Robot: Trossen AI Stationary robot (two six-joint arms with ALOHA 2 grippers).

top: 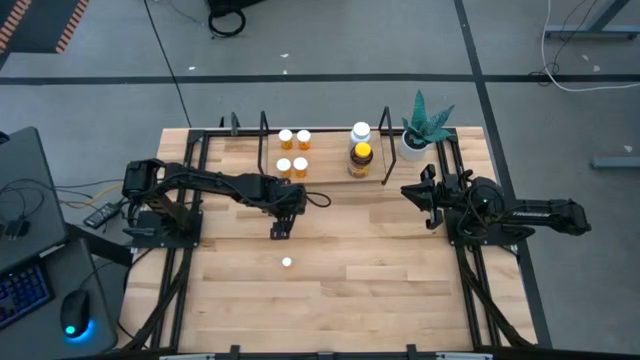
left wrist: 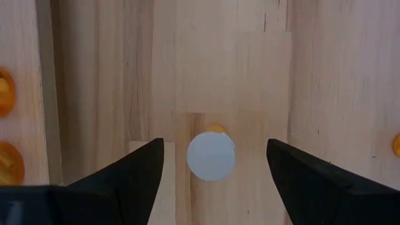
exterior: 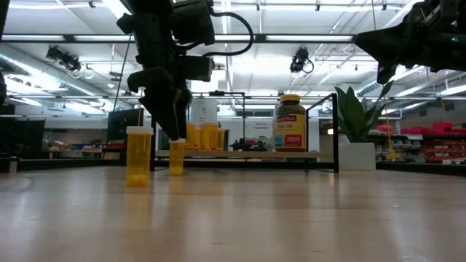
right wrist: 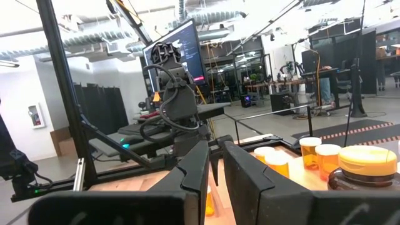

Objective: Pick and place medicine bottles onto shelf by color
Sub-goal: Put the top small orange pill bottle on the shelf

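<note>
The pick step is in hand: the left claw (left wrist: 212, 172) is held spread, straddling a white-capped orange bottle (left wrist: 211, 155) on the tabletop (top: 380, 270), at six o'clock from the shelf (top: 325, 170). Lowering and pinching are called for next. The right claw (right wrist: 215, 165) is parked at three o'clock, nearly pressed together and empty.

Both arms are dark — matte black links and chunky rounded joint housings, seen from above. The left arm (top: 215, 187) has black cables looping along its links, one arcing free near the wrist. The right arm (top: 500, 210) carries small white lettering on its outer link, too small to read. The left gripper (left wrist: 212, 175) ends in two black wedge-shaped fingers tapering to points; the right gripper (right wrist: 215, 165) has the same black tapering fingers.
</note>
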